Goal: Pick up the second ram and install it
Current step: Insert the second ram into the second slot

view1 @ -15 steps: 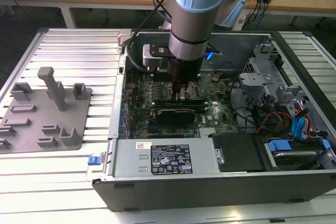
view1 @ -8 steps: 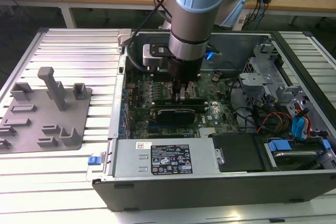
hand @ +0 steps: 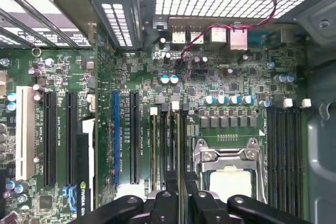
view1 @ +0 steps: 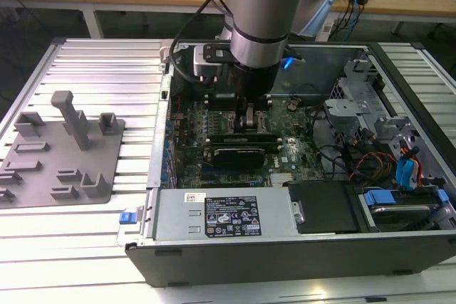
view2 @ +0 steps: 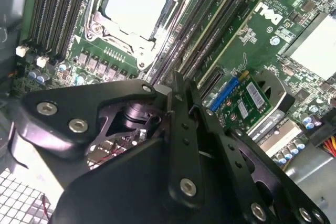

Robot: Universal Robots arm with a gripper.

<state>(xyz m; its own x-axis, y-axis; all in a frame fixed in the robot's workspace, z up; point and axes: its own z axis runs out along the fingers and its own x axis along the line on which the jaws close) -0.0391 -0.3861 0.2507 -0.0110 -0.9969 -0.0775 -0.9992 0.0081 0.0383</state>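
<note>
My gripper (view1: 249, 120) is down inside the open computer case, over the motherboard's memory slots beside the processor socket (hand: 228, 174). The second ram (view2: 210, 24) is a long narrow green stick standing on edge in a slot next to the socket (view2: 137, 3). It runs straight in under my fingertips. In both wrist views the two black fingers (view2: 173, 108) stand close together, with the stick's edge (hand: 177, 145) between them. My gripper (hand: 179, 179) looks shut on the stick, and my gripper (view2: 181, 85) hides its near end.
A black expansion card (view1: 242, 153) lies just in front of the gripper. The grey holder tray (view1: 60, 151) with upright posts sits on the ribbed table at the exterior view's left. The power supply (view1: 221, 215), drive cage (view1: 370, 126) and loose cables (view1: 363, 161) crowd the case.
</note>
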